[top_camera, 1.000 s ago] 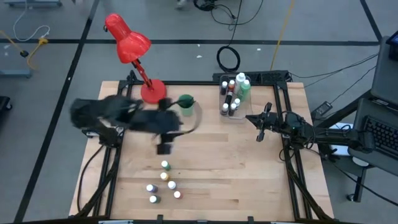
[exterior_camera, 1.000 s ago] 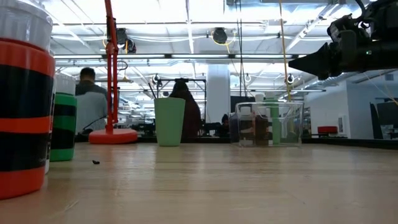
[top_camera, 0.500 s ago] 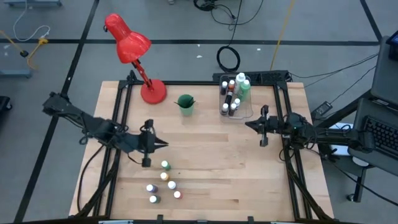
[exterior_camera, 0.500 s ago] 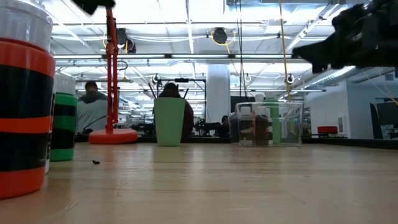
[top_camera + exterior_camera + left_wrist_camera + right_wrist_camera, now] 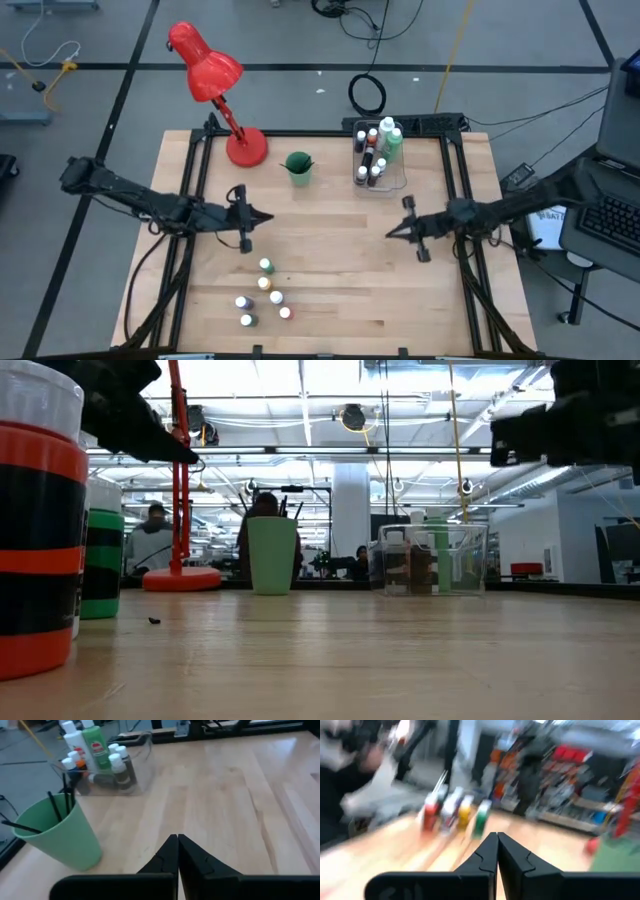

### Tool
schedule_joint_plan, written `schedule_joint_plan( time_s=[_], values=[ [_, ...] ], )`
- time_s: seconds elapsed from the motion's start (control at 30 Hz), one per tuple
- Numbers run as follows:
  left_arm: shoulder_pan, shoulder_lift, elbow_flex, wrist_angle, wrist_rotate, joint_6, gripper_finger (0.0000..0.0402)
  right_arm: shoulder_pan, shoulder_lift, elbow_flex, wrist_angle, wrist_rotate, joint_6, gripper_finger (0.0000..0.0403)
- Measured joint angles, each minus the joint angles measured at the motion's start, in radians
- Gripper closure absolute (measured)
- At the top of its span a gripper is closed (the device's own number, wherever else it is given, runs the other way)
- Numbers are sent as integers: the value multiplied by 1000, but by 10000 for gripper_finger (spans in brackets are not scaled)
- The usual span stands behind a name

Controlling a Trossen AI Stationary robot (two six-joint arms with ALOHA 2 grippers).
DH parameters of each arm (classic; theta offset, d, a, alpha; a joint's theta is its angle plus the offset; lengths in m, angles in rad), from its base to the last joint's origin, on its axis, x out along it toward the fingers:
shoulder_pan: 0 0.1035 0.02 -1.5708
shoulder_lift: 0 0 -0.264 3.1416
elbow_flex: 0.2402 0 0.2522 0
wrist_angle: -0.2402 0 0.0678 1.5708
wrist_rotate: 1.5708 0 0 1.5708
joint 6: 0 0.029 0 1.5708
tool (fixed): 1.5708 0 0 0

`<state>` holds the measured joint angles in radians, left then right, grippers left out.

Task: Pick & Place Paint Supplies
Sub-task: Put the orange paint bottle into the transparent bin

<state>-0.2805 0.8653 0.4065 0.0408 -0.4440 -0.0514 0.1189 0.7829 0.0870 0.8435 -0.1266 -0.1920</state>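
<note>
a: what sits nearest the front edge of the table?

b: six small white-capped paint bottles (image 5: 264, 292), loose on the wooden table (image 5: 340, 260) in the high view, none of them held. in the low view one stands huge against the lens.

a: and above them?

b: the left gripper (image 5: 262, 218) hangs over the wood just behind that cluster, fingers pressed together on nothing. a second ago it was a blur up by the green cup; now it has swung down toward the loose bottles and its jaws have shut.

a: the right one?

b: the right gripper (image 5: 392, 233) has moved toward the table's front edge, also clamped shut and empty. its wrist view shows a row of the small bottles ahead, blurred.

a: farther back?

b: a green cup (image 5: 57, 836) with dark-handled brushes (image 5: 56, 806) standing in it, then a clear plastic bin (image 5: 376, 160) holding several small bottles plus a tall green bottle (image 5: 96, 747) and a tall white bottle (image 5: 76, 744). a red desk lamp (image 5: 215, 85) stands at the back left.

a: what does it mean for the job?

b: i judge both arms are moving in on the remaining six; either would need to open before a pick.
</note>
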Motion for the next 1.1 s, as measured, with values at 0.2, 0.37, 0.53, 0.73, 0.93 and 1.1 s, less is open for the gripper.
schedule_joint_plan(
  time_s=[0.2,0.37,0.53,0.73,0.93,1.1],
  values=[
    [24,-1,0,20,7,-1,381,188,405,168,230,179,-15,399],
    [24,-1,0,18,63,30,378,254,739,419,271,180,-39,399],
    [24,-1,1,7,86,50,378,271,981,647,265,182,-63,399],
    [24,-1,1,-23,87,25,378,276,1189,881,232,297,84,380],
    [24,0,1,-84,87,-46,378,289,1291,1015,191,287,189,284],
    [22,0,1,-98,86,-143,378,354,1307,1085,167,265,248,189]
  ],
)
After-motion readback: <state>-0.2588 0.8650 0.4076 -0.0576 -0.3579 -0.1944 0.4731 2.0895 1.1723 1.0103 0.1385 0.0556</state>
